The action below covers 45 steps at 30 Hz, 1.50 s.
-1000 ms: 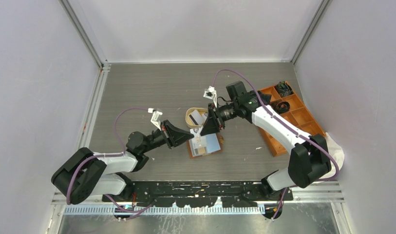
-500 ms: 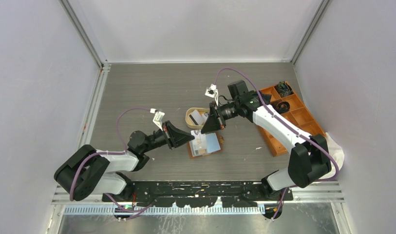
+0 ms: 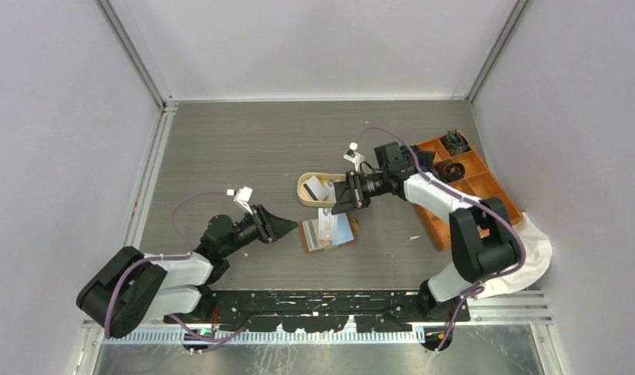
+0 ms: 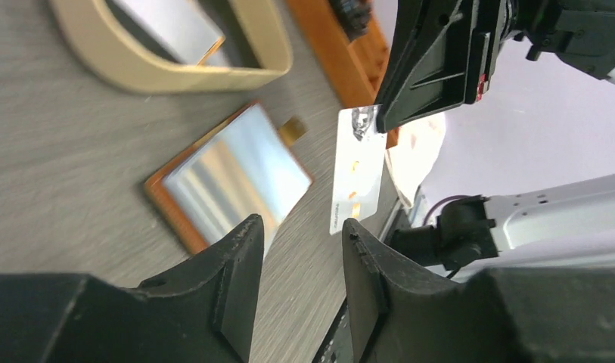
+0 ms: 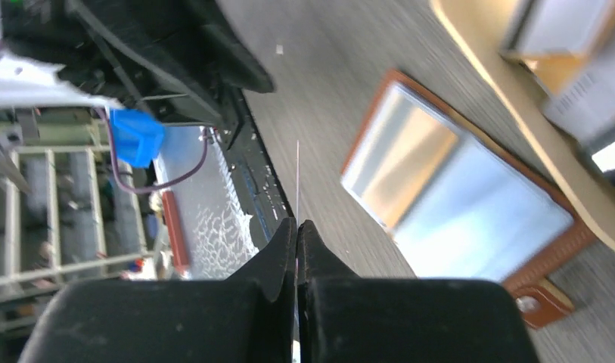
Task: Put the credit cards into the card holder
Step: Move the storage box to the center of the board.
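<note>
My right gripper (image 3: 339, 201) is shut on the top edge of a white credit card (image 3: 325, 223), which hangs upright just above the open brown card holder (image 3: 305, 236). A grey-blue card (image 3: 343, 229) lies on the holder. In the right wrist view the jaws (image 5: 296, 224) pinch the card (image 5: 297, 178), seen edge-on, beside the holder (image 5: 559, 243). My left gripper (image 3: 281, 226) is open and empty, left of the holder. In the left wrist view (image 4: 300, 231) it faces the white card (image 4: 357, 170) and the holder (image 4: 166, 206). More cards (image 3: 317, 188) lie in the cream tray.
The cream oval tray (image 3: 301, 190) sits just behind the holder and also shows in the left wrist view (image 4: 175, 74) and the right wrist view (image 5: 516, 102). An orange compartmented box (image 3: 474, 191) stands at the right. A white cloth (image 3: 535, 248) lies by the right arm's base.
My left gripper has drawn back to the left, away from the white card and the holder. My right gripper has dropped lower and still holds the card over the holder.
</note>
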Each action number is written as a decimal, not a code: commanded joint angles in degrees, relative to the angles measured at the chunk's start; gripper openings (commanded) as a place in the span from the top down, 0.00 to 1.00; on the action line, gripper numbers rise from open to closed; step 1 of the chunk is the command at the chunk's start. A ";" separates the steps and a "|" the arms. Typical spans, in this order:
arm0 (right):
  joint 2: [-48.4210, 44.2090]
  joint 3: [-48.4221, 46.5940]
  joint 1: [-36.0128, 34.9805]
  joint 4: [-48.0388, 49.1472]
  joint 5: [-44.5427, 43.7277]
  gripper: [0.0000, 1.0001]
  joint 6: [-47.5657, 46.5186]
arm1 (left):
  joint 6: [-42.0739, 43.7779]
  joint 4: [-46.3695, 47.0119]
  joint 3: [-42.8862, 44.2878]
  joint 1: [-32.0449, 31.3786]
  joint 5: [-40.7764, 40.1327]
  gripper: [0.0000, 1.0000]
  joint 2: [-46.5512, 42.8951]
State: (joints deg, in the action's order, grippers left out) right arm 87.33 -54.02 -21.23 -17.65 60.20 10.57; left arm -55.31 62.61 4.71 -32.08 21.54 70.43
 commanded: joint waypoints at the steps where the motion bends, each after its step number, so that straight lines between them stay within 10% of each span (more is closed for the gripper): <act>1: 4.48 1.87 0.67 3.86 -4.09 0.99 8.25 | 1.57 -16.52 1.40 0.17 -3.58 0.57 -4.69; 26: 12.36 0.20 4.81 11.19 -20.16 0.99 25.40 | 2.31 -18.58 1.33 0.18 -3.95 0.61 -4.96; 37: 15.26 -7.62 6.83 11.20 -23.76 0.99 17.72 | 1.05 -17.24 3.00 -0.04 0.91 0.60 -3.59; 45: 11.19 -7.53 6.83 5.34 -7.52 0.99 4.15 | 2.55 -16.82 5.35 -7.98 -3.13 0.61 -3.87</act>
State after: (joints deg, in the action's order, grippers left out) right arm 102.89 -61.41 -14.50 -9.52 43.27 24.14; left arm -54.00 42.15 6.87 -36.38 20.36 66.67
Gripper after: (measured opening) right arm 0.036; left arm 0.401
